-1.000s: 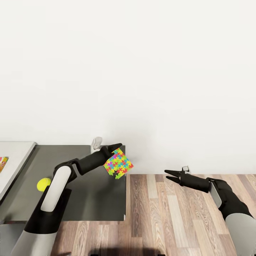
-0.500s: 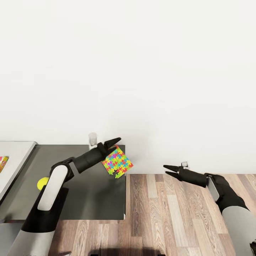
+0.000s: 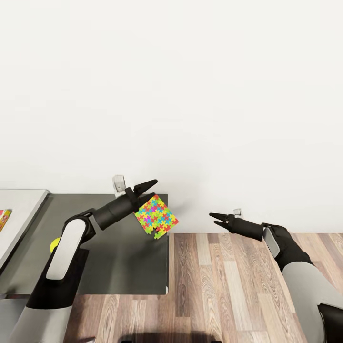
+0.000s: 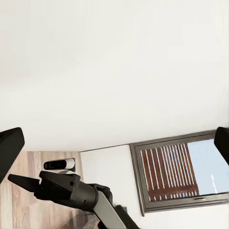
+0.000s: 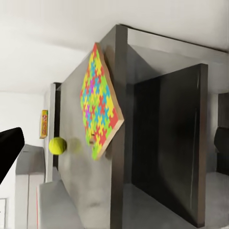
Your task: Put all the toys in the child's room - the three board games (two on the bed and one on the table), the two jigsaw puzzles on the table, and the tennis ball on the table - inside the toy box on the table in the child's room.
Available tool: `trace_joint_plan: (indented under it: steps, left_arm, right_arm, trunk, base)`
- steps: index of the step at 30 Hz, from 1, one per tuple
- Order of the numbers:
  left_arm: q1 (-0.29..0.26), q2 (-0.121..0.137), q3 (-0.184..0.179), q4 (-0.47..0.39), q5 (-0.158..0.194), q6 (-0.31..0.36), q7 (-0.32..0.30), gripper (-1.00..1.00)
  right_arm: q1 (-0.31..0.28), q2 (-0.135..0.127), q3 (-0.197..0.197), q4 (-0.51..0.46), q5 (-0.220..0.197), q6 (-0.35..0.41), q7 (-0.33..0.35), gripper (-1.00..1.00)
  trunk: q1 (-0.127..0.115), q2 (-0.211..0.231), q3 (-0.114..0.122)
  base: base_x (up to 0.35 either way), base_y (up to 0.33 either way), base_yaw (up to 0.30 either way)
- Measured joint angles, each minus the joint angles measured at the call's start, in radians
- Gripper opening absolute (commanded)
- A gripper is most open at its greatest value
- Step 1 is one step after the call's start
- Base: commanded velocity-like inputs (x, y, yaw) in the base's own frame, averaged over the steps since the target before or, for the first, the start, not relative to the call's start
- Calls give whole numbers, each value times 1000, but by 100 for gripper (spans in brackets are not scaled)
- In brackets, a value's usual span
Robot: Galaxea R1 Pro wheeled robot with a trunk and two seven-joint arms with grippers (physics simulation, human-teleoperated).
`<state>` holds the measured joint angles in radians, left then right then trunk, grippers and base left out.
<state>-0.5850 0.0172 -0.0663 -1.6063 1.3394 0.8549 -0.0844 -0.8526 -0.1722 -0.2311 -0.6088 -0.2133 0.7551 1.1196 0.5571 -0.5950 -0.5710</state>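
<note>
The left gripper [image 3: 144, 189] is spread open just above a jigsaw puzzle [image 3: 156, 216] — a thin, tilted square of red, yellow, green and blue pieces over the dark surface's [image 3: 119, 257] corner. The right gripper [image 3: 213, 218] — open, empty.

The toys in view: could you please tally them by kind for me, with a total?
Jigsaw puzzles: 1, tilted at the dark table's corner.
Tennis balls: 1, on the dark table.
Board games: 1, cut off by the picture's edge on the light grey wing.
Total: 3 toys.
</note>
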Motion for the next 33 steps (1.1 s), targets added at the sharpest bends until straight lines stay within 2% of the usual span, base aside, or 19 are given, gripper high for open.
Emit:
trace_joint_plan:
  steps: [7, 20, 26, 33]
  left_arm:
    - [-6, -10, -1, 0, 31, 5, 15, 100]
    - [-8, -14, -2, 0, 38, 7, 21, 100]
    - [-8, -17, -4, 0, 39, 7, 22, 100]
    - [-9, -20, -5, 0, 39, 7, 24, 100]
  right_arm:
    - [-20, 8, -1, 13, -1, -8, -41, 100]
    - [-34, 11, -3, 80, -5, -36, -87, 100]
    - [-39, 11, -31, 108, -5, -80, -116, 100]
    - [-40, 9, -57, 141, -5, -97, -150, 100]
  trunk:
    - [0, 0, 0]
    - [0, 0, 0]
    - [0, 0, 0]
    - [0, 0, 0]
  base:
    - [0, 0, 0]
    - [0, 0, 0]
    - [0, 0, 0]
    - [0, 0, 14]
